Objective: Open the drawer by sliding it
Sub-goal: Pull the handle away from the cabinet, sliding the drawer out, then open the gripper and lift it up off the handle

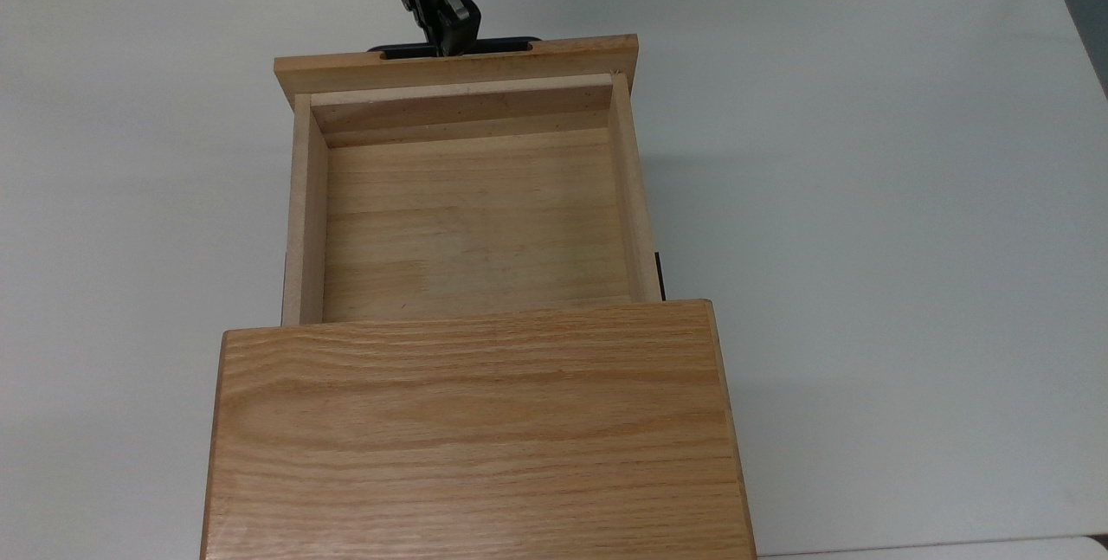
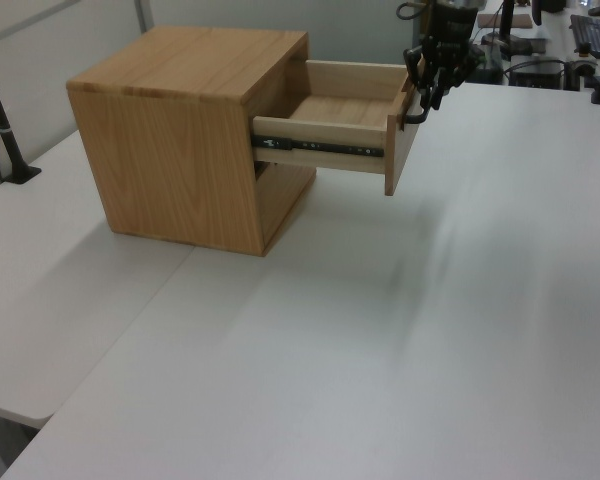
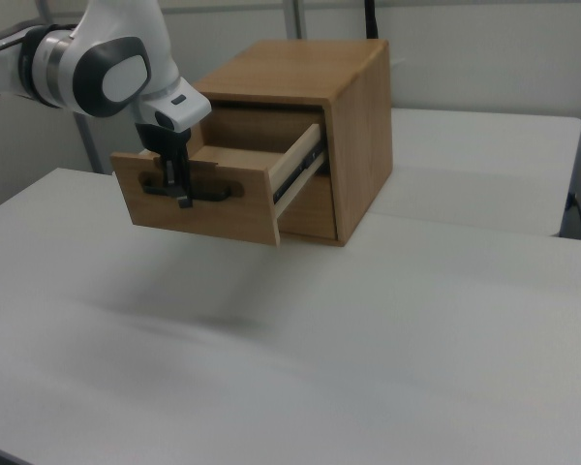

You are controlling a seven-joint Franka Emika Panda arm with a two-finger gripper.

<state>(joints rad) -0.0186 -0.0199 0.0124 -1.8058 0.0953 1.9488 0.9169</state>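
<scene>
Drawer [image 1: 472, 222] is pulled far out of the cabinet [image 1: 472, 430], toward 12 o'clock in the top view; its tray is bare inside. Front panel [image 3: 198, 199] hangs clear above the table [image 1: 866, 153], well away from the cabinet face. A black slide rail [image 2: 320, 150] is exposed along the drawer's side wall in the left view. Gripper [image 1: 452, 39] sits at 12 o'clock of the drawer in the top view, fingers clamped together on the black handle [image 3: 192, 189] near its middle. In the right view the gripper [image 3: 181, 189] comes down onto the handle from above, with the white arm [image 3: 107, 68] at 10 o'clock of the drawer. In the left view the gripper [image 2: 430, 88] is at the drawer's 2 o'clock end.
</scene>
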